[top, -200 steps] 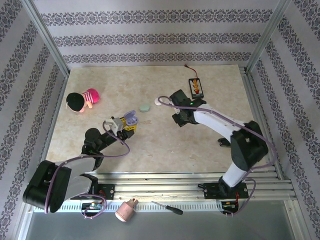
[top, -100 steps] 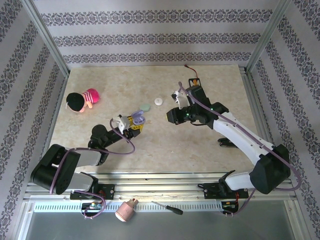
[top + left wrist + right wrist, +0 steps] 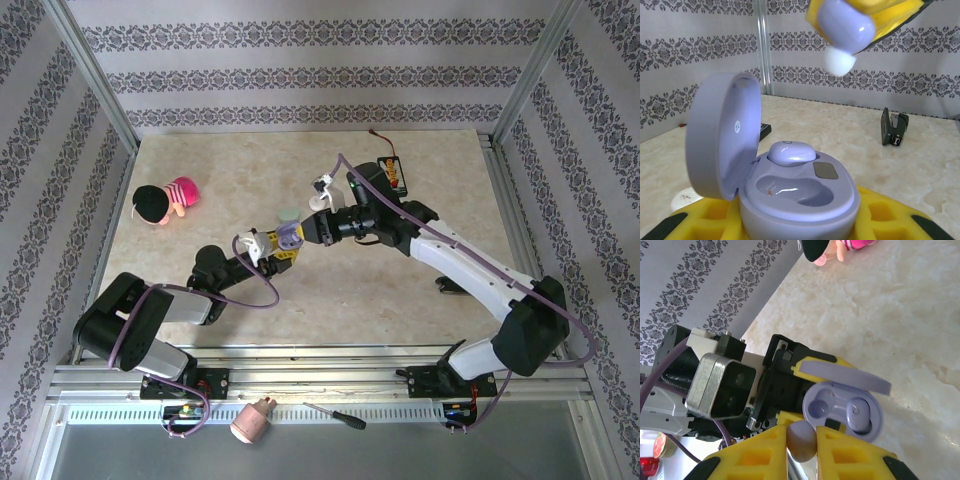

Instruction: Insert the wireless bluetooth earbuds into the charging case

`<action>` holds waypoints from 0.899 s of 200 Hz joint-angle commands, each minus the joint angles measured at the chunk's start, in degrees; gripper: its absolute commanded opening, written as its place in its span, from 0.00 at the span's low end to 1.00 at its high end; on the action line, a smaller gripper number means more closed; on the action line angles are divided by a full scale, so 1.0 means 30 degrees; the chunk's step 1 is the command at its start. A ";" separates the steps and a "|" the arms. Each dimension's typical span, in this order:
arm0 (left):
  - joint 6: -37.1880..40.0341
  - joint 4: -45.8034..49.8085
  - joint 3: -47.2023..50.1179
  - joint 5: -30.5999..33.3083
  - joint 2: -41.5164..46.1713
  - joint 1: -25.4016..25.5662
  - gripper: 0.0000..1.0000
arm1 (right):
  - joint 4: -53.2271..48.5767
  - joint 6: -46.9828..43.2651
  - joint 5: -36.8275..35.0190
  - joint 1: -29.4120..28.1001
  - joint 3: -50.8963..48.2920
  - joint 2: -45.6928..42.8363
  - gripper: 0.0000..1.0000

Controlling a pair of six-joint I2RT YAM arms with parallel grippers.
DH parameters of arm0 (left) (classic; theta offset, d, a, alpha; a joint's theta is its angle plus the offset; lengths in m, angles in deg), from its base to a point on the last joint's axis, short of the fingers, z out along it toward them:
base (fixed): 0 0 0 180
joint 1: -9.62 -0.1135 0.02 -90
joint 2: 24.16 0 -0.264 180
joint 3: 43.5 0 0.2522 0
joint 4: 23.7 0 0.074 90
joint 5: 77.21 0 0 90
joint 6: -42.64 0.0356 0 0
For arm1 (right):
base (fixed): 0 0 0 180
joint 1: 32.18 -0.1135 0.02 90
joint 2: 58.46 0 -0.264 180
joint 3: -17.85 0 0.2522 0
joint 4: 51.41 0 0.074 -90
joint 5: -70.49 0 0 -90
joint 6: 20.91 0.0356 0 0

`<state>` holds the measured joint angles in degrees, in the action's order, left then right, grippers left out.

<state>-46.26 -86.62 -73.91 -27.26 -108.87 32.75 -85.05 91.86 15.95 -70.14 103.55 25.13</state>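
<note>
The left pincer (image 3: 280,243) clamps a glossy lavender charging case (image 3: 805,205), rounded lid (image 3: 722,135) open, one smooth earbud (image 3: 790,152) seated; the right pincer (image 3: 801,436) pinches a second earbud (image 3: 842,27), pebble-shaped.

No legible text or markings

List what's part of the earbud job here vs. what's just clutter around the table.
Job: open lavender case, held by left gripper; seated earbud inside it; second earbud, pinched by right gripper.
Lying about: plush toy, screwdriver, pink object, black-and-orange device.
</note>
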 commanded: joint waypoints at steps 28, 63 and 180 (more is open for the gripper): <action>0.0003 -0.1706 -0.0613 0.0401 -0.0154 0.0387 0.29 | 0.0437 -0.0059 0.0360 -0.0686 0.1415 0.1424 0.17; -0.0265 -0.1696 -0.0775 0.0672 -0.0154 0.0391 0.29 | 0.0425 -0.0081 0.0552 -0.0790 0.1766 0.2075 0.17; -0.0388 -0.1705 -0.0823 0.1480 -0.0288 0.0386 0.29 | 0.0738 0.0662 0.1230 -0.0896 0.1070 0.2492 0.17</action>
<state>-46.50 -87.62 -75.20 -23.15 -108.93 33.25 -84.90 92.42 17.68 -71.84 107.59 32.27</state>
